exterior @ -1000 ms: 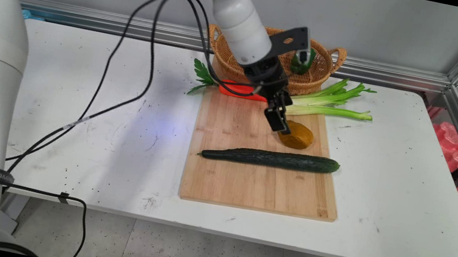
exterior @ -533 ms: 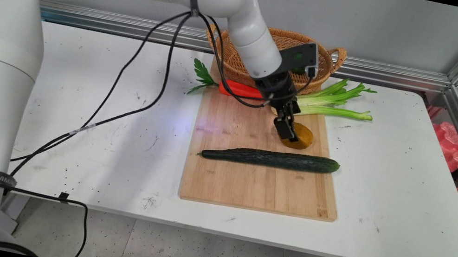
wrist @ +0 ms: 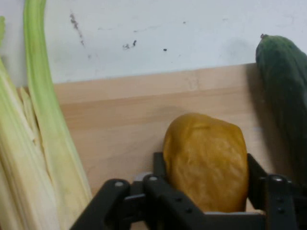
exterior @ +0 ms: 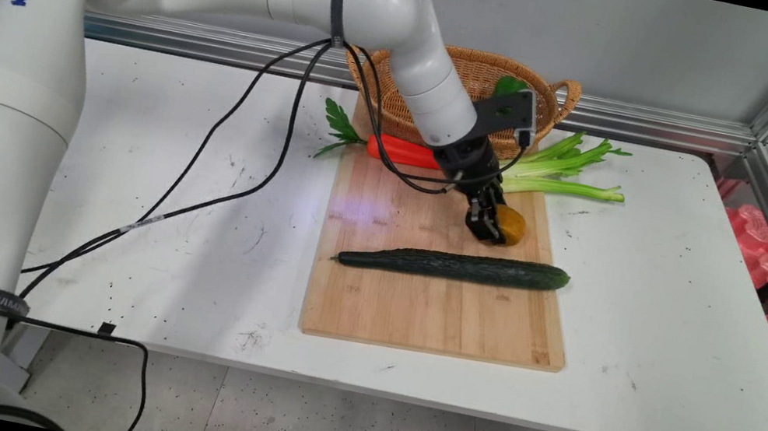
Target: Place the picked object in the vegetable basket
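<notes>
A yellow-brown potato (exterior: 513, 224) (wrist: 206, 158) lies on the far right part of the wooden cutting board (exterior: 415, 308) (wrist: 120, 110). My gripper (exterior: 491, 230) (wrist: 206, 165) is down on the board with one finger pressed against each side of the potato, shut on it. A long dark green cucumber (exterior: 454, 266) (wrist: 283, 81) lies across the board just in front of the potato. Celery stalks (exterior: 557, 175) (wrist: 43, 143) lie close behind it, at the board's far edge.
A red-orange carrot (exterior: 403, 150) with green leaves lies along the board's far edge. Behind it, a wicker basket (exterior: 387, 105) holds something green (exterior: 510, 84). The arm's black cables hang over the table's left half. The table's right edge is beyond the celery.
My gripper has come down and to the right from just beside the potato onto it. Its fingers now stand on both sides of the potato. The potato and the other vegetables have stayed in place.
</notes>
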`<state>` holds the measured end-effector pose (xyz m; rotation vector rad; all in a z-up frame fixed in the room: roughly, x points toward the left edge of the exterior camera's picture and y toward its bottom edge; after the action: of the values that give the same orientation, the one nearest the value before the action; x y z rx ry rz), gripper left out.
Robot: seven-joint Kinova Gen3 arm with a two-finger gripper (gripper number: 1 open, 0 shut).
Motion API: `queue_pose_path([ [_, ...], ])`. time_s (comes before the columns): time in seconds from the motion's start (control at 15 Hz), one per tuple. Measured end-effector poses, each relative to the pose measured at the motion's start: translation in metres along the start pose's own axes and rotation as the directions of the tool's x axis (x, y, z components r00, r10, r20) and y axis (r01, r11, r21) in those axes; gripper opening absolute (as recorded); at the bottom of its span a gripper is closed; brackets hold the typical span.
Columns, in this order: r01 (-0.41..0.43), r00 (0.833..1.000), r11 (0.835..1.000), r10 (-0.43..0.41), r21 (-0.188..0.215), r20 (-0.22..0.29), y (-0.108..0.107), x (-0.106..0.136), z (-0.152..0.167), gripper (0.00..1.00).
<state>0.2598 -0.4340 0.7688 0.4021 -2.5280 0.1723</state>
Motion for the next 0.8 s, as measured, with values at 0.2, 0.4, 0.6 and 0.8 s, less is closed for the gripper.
queue_pose_path([
  [0.2, 0.002, 1.000, 1.000, -0.002, -0.007, 0.000, 0.000, -0.001, 0.003, 0.00],
  [0.4, 0.006, 1.000, 1.000, -0.006, -0.013, -0.002, 0.001, 0.001, 0.002, 0.00],
  [0.6, 0.011, 1.000, 1.000, -0.011, -0.007, -0.014, 0.001, 0.011, -0.009, 0.00],
  [0.8, 0.015, 0.999, 1.000, -0.015, 0.011, -0.029, -0.001, 0.025, -0.029, 0.00],
])
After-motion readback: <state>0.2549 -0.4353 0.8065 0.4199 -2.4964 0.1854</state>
